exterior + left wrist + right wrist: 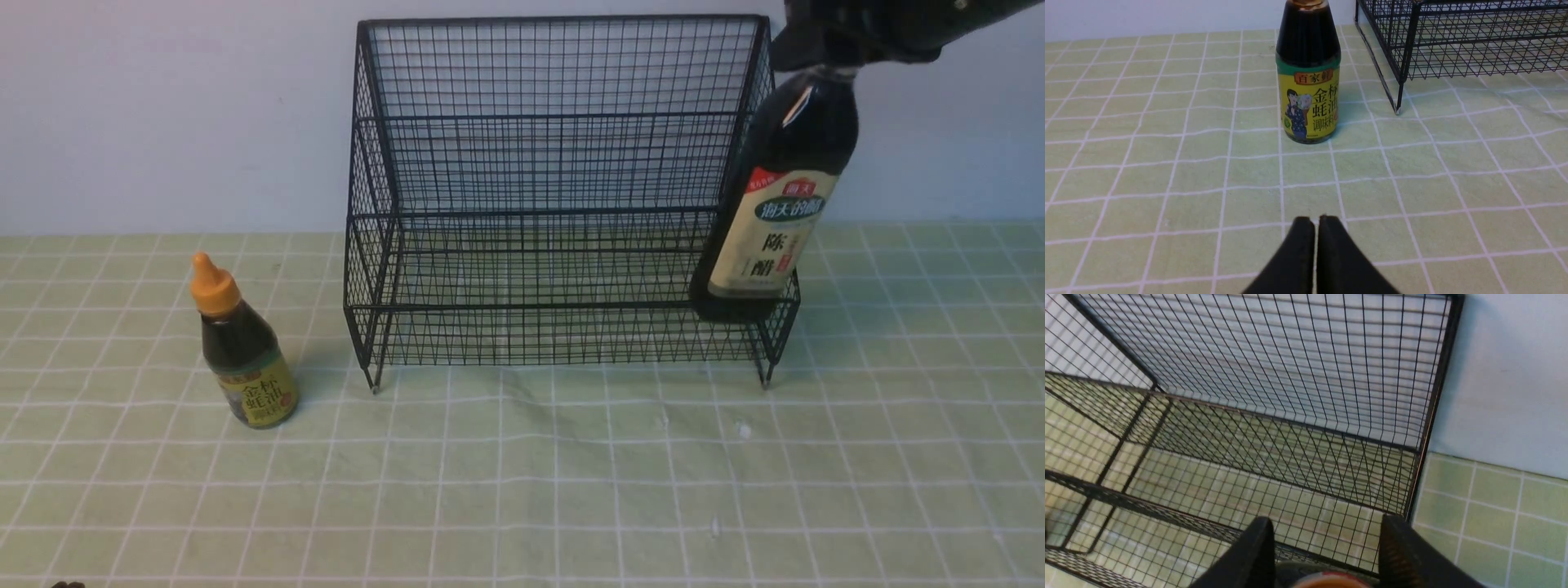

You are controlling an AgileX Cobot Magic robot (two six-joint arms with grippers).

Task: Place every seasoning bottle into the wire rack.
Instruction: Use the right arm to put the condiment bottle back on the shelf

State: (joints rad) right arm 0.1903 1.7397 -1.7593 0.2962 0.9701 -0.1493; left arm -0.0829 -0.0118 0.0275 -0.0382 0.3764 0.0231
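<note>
Hanging tilted from the right gripper (820, 59), the tall bottle (775, 204) leans with its base toward the rack's (563, 306) right end, where it hides the low front rail; whether that base is inside the rack or resting on anything cannot be told. The right wrist view shows the same gripper's fingers (1257, 551) spread to either side of the bottle's cap (1331, 580), pinching it, with the rack's mesh floor beyond. The small bottle (245, 359) stands upright on the checked cloth (571, 474), outside the rack and near its left front foot. The left gripper (1315, 228) hovers low over the cloth facing the small bottle, well apart from it, jaws pressed together and holding nothing.
</note>
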